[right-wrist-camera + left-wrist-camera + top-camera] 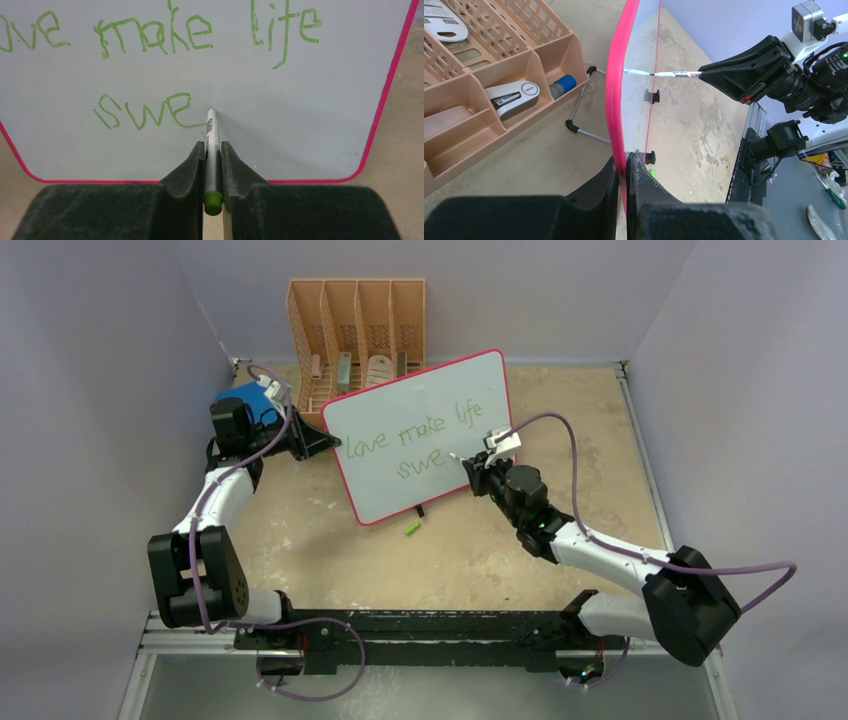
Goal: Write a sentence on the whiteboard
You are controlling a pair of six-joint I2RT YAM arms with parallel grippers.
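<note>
Left gripper (626,165) clenched on left rim of whiteboard (400,490); board stands propped mid-table, just before peach organizer (355,310). Sentence (155,35) so far reads "love make life / swe". Right gripper (212,150) clamps green marker (211,127), tip touching the board right after "swe".

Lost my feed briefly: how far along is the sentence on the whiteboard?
Done: "love make life" tops the whiteboard. In hand: the second line of the sentence stands at "swe"; the right pincer holds the marker, tip at that e, and the left pincer clamps the board's rim. Left: finishing that word.
</note>
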